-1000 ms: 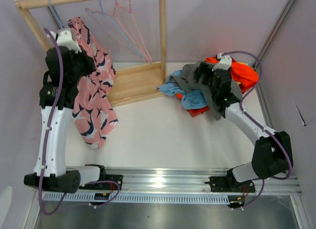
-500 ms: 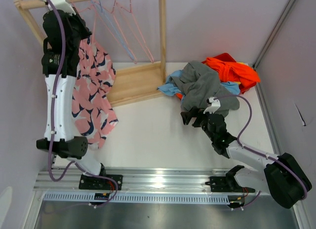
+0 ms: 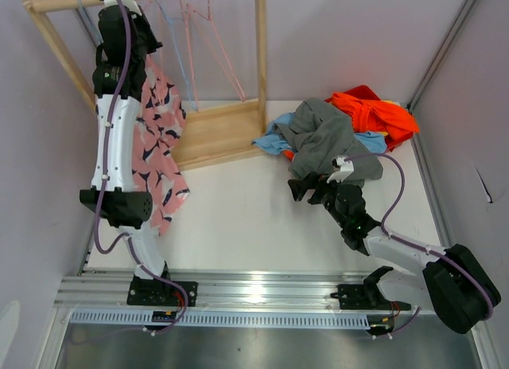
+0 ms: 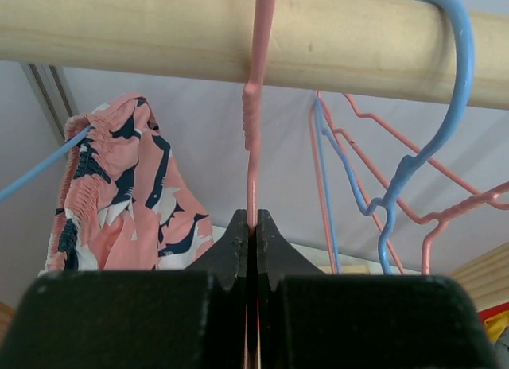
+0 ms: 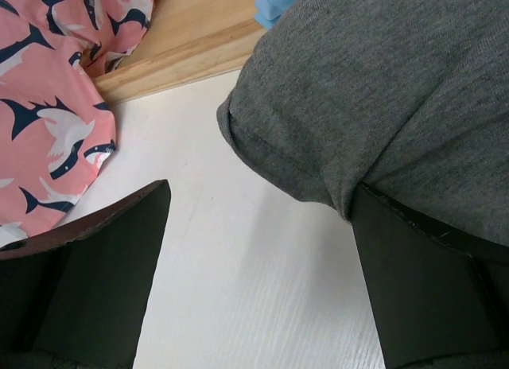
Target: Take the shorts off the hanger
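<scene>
The left gripper (image 4: 250, 230) is pinched tight on the stem of a pink wire hanger (image 4: 253, 130), just below where its hook passes over the round wooden rail (image 4: 159, 31). The pink shorts (image 4: 119, 202), printed with navy and white sharks, hang just to that gripper's left and slightly behind it. Their gathered waistband meets a thin blue wire (image 4: 40, 176), and the wrist view does not show whether they also hang on the clamped hanger. A blue wire hanger (image 4: 449, 106) hooks the rail farther right among more pink wires. The gripper's black body cuts off everything below the shorts' upper part. The right gripper (image 5: 258, 194) stands with its jaws wide apart and holds nothing, low over the white surface (image 5: 238, 273). The rounded edge of a grey knit garment (image 5: 382, 91) lies against its right finger. Past it lies the light wooden rack base (image 5: 191, 43), with the shorts' hem at far left. Behind the grey piece, orange clothing (image 3: 374, 110) and blue clothing (image 3: 274, 142) are partly buried.
</scene>
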Robot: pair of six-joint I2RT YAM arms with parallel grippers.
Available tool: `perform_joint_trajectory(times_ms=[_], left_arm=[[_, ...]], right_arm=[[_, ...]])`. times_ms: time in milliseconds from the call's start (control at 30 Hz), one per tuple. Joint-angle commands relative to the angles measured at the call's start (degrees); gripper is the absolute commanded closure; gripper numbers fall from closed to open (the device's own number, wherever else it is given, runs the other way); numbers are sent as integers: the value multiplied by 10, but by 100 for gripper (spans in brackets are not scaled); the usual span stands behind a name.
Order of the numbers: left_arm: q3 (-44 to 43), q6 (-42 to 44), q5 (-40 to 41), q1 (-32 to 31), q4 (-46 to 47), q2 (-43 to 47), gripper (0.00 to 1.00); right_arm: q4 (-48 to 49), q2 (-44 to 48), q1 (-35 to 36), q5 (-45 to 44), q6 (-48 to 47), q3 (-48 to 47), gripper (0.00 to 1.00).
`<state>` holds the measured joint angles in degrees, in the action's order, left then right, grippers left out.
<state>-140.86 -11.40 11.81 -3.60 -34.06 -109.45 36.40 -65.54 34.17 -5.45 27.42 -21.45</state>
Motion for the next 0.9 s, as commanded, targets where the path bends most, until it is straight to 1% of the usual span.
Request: perform_joint_trajectory(times_ms=[0, 33, 100, 133, 167, 300, 367, 433, 533, 567, 633, 667, 733, 800, 833, 867], left_arm=[[40, -7, -6, -2, 19, 38, 100], [53, -9, -8, -2, 22, 49, 100], [106, -10, -20, -2, 25, 84, 95], [119, -11, -23, -2, 30, 95, 91], [144, -10, -30, -2, 33, 117, 84], [203, -8, -34, -2, 42, 157, 73], [211, -6, -37, -2, 37, 167, 67], [212, -2, -40, -2, 25, 179, 66], [211, 6, -37, -2, 11, 208, 51], [211, 8, -33, -2, 11, 218, 40], [223, 15, -15, -1, 20, 252, 34], [225, 19, -7, 0, 22, 261, 29], [225, 26, 4, 6, 22, 274, 25], [225, 18, 2, 32, 18, 281, 23], [233, 14, 1, 61, 15, 288, 21], [238, 10, -2, 73, 16, 292, 19]], right_arm=[[39, 5, 3, 14, 11, 1, 1], [39, 3, 3, 16, 11, 0, 0], [39, 3, 3, 15, 11, 0, 1], [39, 3, 3, 15, 11, 0, 1], [39, 4, 3, 15, 11, 1, 0], [39, 4, 3, 14, 11, 0, 1], [38, 4, 3, 14, 11, 1, 0], [38, 3, 4, 13, 11, 0, 1], [37, 4, 4, 12, 11, 1, 1], [37, 5, 4, 12, 11, 0, 1], [36, 4, 4, 13, 11, -1, 1], [36, 2, 4, 14, 11, -2, 0], [34, 1, 5, 17, 10, -3, 1], [32, 1, 4, 18, 8, -3, 1], [31, -3, 4, 20, 8, -8, 1], [27, -5, 4, 23, 6, -10, 1]])
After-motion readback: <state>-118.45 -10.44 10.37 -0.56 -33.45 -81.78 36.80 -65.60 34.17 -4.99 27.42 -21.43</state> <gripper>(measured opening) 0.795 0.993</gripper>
